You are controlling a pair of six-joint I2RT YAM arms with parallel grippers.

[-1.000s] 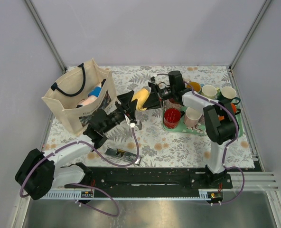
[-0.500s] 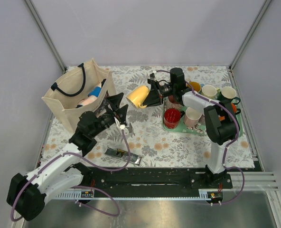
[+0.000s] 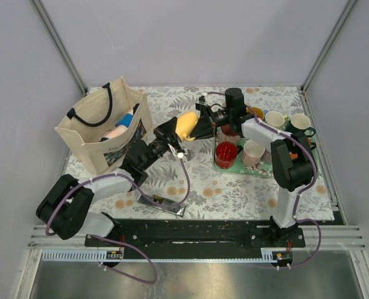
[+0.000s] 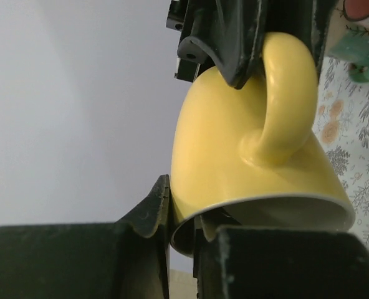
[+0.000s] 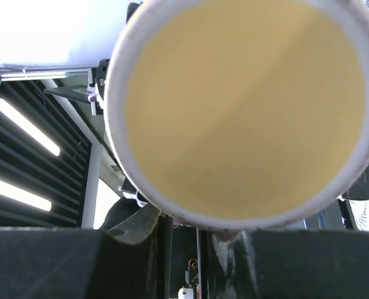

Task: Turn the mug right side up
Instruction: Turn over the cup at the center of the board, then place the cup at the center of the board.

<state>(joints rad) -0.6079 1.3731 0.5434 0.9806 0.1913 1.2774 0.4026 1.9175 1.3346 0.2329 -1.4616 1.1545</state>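
A yellow mug (image 3: 186,124) hangs sideways above the floral tablecloth, held between both arms. My left gripper (image 3: 172,134) is shut on its rim, one finger outside the wall and one inside the mouth. In the left wrist view the mug (image 4: 234,143) fills the frame, handle toward the camera, and my left gripper (image 4: 183,215) pinches the rim at the bottom. My right gripper (image 3: 203,128) is shut on the mug at its base end, by the handle. The right wrist view shows the mug's flat base (image 5: 240,106) close above my right gripper (image 5: 191,227).
A beige tote bag (image 3: 103,124) with items inside stands at the left. A green tray (image 3: 284,167) at the right carries several mugs and a red cup (image 3: 226,152). A dark packet (image 3: 162,202) lies near the front edge.
My left gripper swung back from the left to the mug and shut on its rim. The right gripper kept hold of the mug, which shifted slightly right.
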